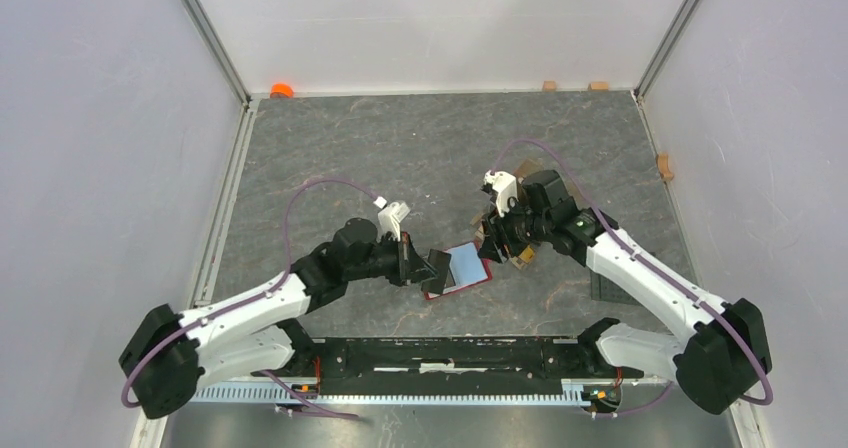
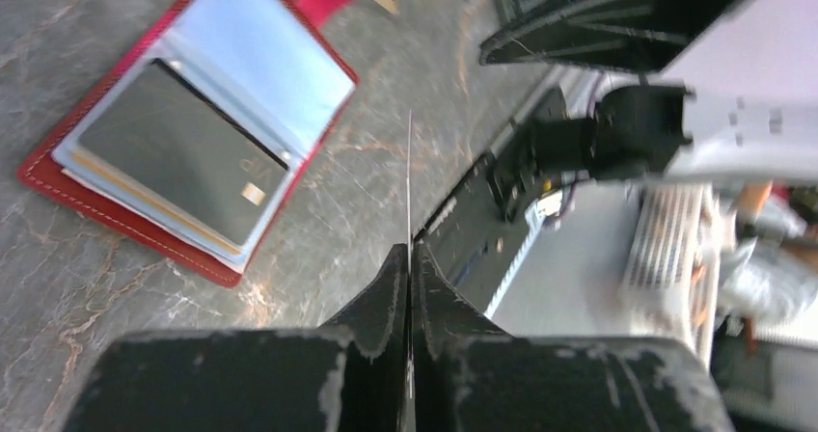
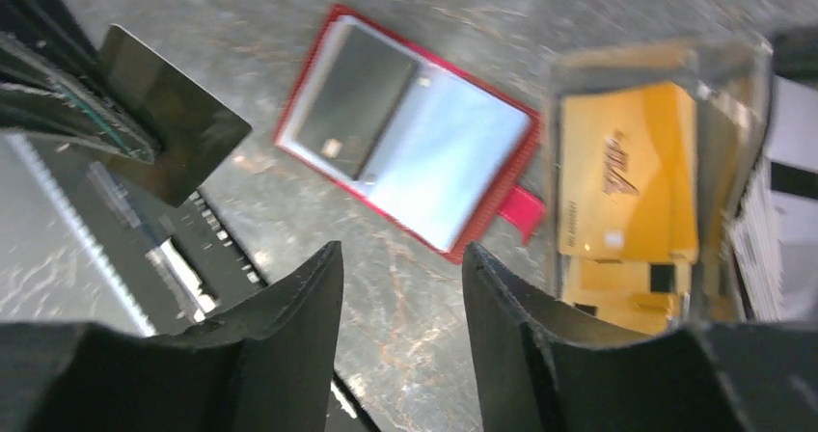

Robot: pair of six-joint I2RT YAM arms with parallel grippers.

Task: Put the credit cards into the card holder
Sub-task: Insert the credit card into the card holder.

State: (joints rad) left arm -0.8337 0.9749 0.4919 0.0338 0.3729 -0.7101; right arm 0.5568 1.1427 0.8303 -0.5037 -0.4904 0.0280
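1. The credit cards are sitting apart. A thin dark glossy plastic card [image 3: 178,114] is being pinched by the left gripper [image 2: 409,258] at the upper left of the right wrist view. Another dark card [image 2: 174,162] is lying in a sleeve of the open red stitched card holder [image 2: 43,174] at the upper left of the left wrist view. Orange plastic cards [image 3: 622,172] are standing in a clear plastic box [image 3: 656,56] at the right wrist view's right.
2. We are judging that the held card could twist or slip, since the pressed-together fingers are gripping only one end. Its corner could also snag the sleeve mouth or shove the loose holder.
3. The left arm is reaching in from the lower left of the top view, holding its card by the holder's left edge.
4. The right gripper [image 3: 402,258] is hovering near the holder's right edge, fingers spread, nothing between them.
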